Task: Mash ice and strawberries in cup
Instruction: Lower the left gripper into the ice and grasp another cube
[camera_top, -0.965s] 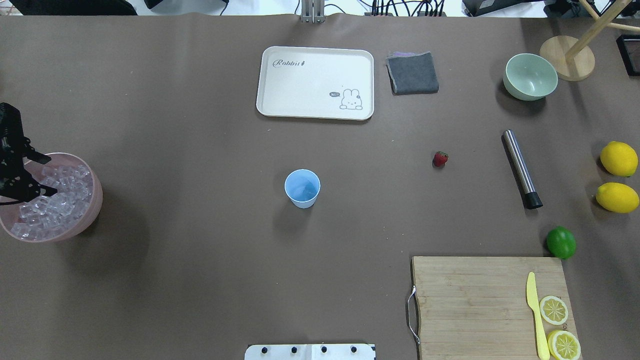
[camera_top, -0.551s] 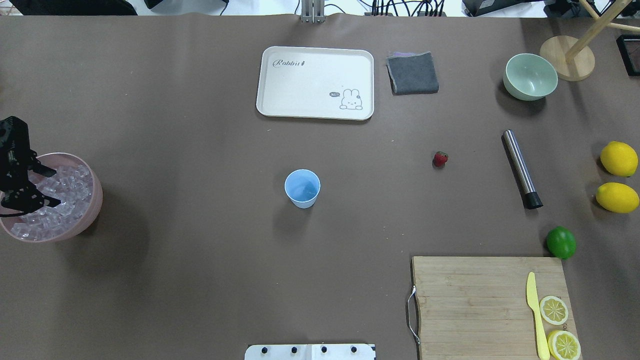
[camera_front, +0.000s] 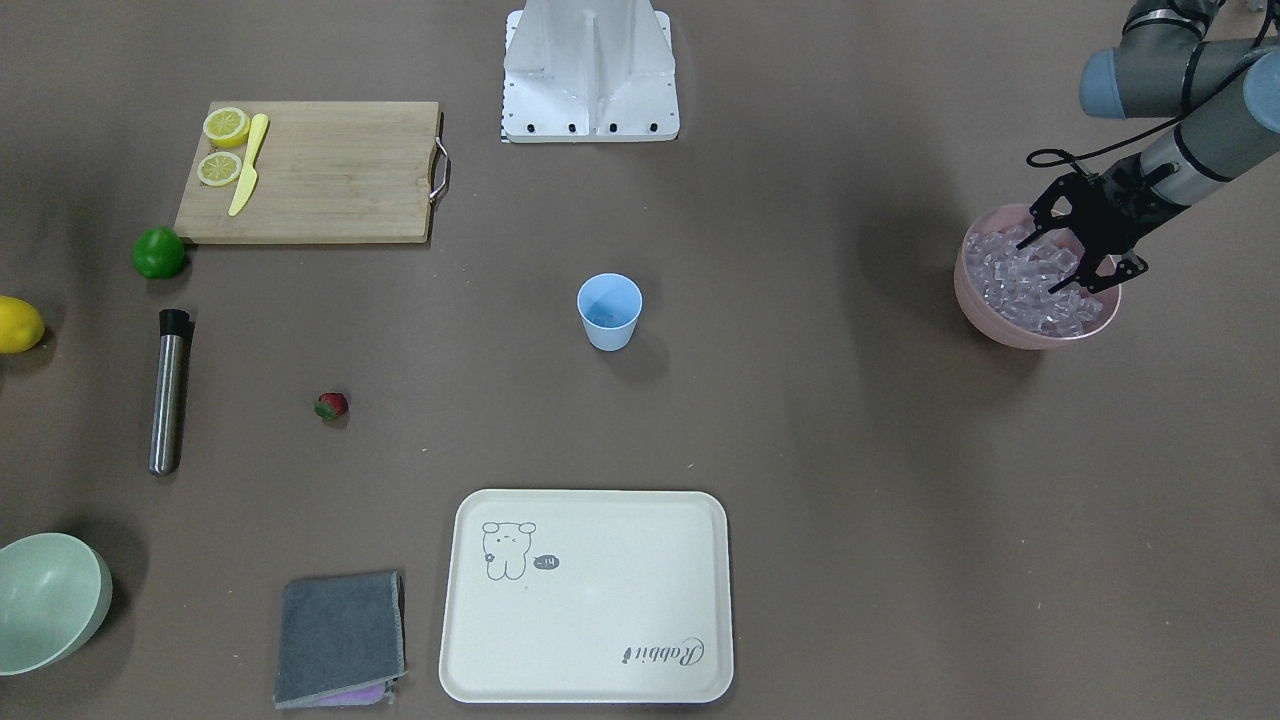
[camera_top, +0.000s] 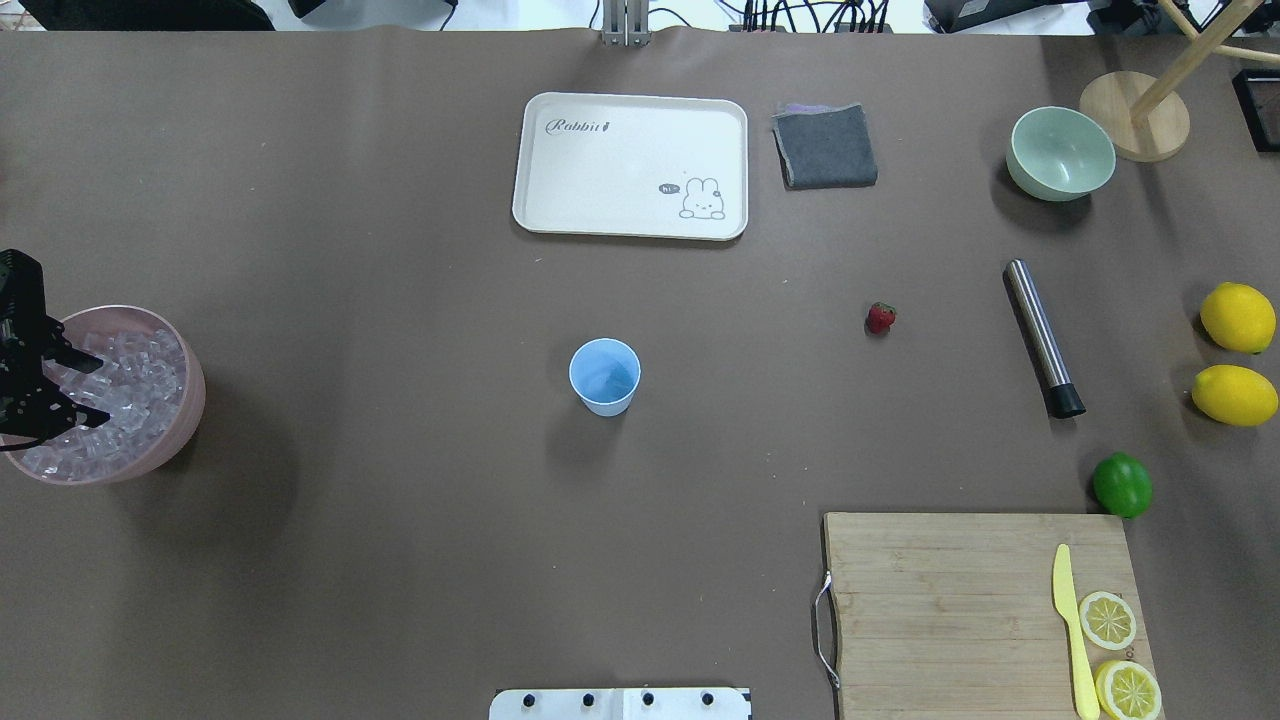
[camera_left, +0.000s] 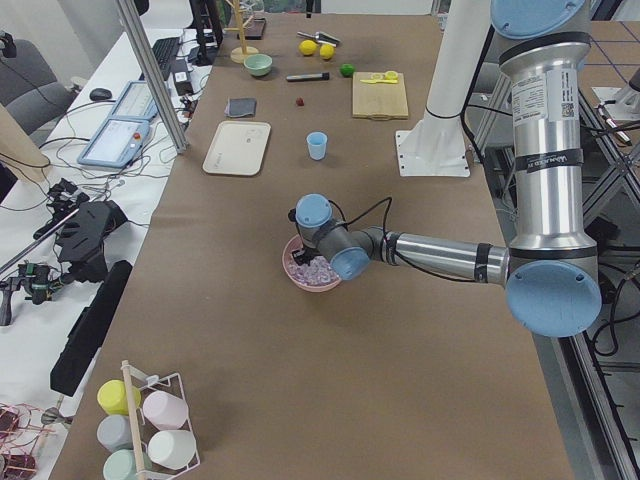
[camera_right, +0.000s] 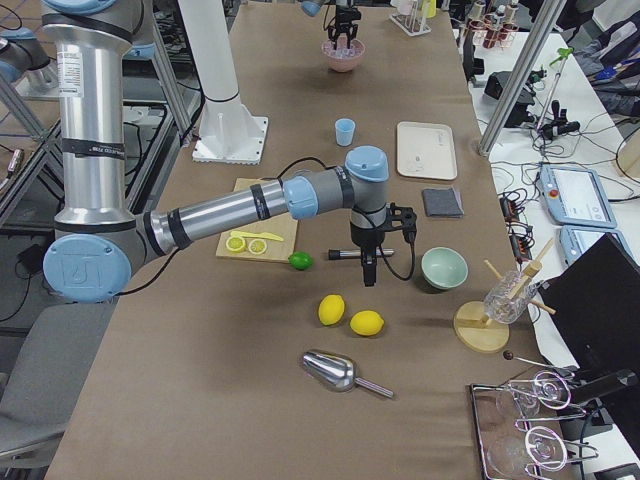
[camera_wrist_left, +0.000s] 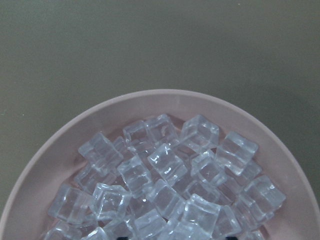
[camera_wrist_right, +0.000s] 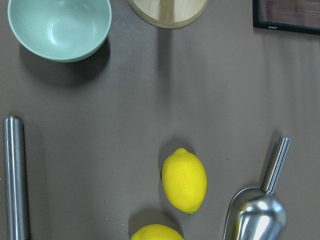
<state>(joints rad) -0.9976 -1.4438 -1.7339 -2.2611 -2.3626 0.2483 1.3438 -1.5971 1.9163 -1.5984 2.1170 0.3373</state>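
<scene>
Our left jaws stand spread open over the ice (camera_front: 1010, 280) in the pink bowl (camera_front: 985, 325) by the worktop's left edge; our right jaws' state we cannot tell. The cup (camera_front: 609, 310) stands mid-worktop, the strawberry (camera_front: 331, 405) lies nearer the right edge.

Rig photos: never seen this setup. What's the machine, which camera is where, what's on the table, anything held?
Two robot arms share one table. Views: one from above behind the robot, one facing it, one from each table end, one on each wrist. On the left arm the jaws stand open at the ice in a pink bowl, holding nothing visible. The right arm hangs near the lemons; its jaws' state can't be judged. Loose: blue cup, strawberry, steel rod, tray, grey cloth, green bowl, lime, cutting board with knife and lemon slices.
</scene>
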